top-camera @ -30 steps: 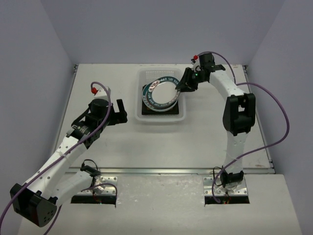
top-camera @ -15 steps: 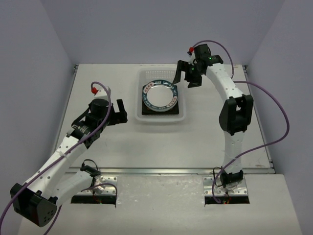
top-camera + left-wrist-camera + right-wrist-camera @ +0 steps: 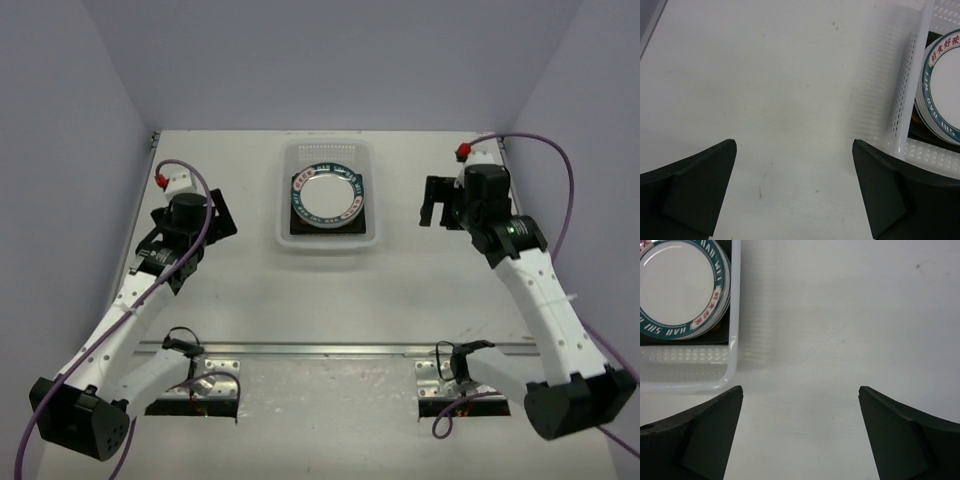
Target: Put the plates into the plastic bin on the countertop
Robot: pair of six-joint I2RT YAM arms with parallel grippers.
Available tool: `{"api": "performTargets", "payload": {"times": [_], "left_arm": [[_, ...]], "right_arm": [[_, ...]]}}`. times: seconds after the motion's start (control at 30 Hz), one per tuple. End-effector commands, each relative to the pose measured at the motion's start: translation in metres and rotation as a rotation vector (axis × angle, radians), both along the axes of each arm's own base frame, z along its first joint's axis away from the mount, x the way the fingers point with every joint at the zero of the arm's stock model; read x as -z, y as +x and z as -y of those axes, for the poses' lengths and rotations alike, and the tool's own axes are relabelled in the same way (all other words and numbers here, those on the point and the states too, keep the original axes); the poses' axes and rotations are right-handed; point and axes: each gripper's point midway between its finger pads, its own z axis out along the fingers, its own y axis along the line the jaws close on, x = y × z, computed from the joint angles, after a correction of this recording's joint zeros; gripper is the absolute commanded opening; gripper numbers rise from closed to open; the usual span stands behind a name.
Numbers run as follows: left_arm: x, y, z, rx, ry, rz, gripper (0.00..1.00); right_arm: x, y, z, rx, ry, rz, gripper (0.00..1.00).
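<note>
The plastic bin stands at the back middle of the countertop. Inside it lies a stack of round white plates, the top one with a green lettered rim, flat on top of a dark square plate. My right gripper hovers open and empty to the right of the bin. My left gripper hovers open and empty to its left. In the left wrist view the gripper is over bare counter, with the bin wall and plates at right. The right wrist view has the gripper over counter, bin rim and plates at upper left.
Pale walls close in the counter on the left, back and right. A metal strip runs along the front edge near the arm bases. Purple cables loop off both arms.
The right gripper opened over the bin, left the top round plate lying flat in it, and drew back to the right. The left arm shifted a little left.
</note>
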Motion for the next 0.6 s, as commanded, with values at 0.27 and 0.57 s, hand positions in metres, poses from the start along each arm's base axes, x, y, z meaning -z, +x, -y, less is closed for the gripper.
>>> {"api": "performTargets", "payload": {"times": [0.27, 0.57], "left_arm": [[-0.048, -0.004, -0.033, -0.175, 0.063, 0.108, 1.00], [-0.061, -0.023, -0.044, -0.221, 0.053, 0.215, 1.00]], "right_arm": [[-0.020, -0.090, 0.029, 0.006, -0.009, 0.291, 0.99], [-0.016, -0.093, 0.025, -0.023, -0.026, 0.320, 0.99]]}}
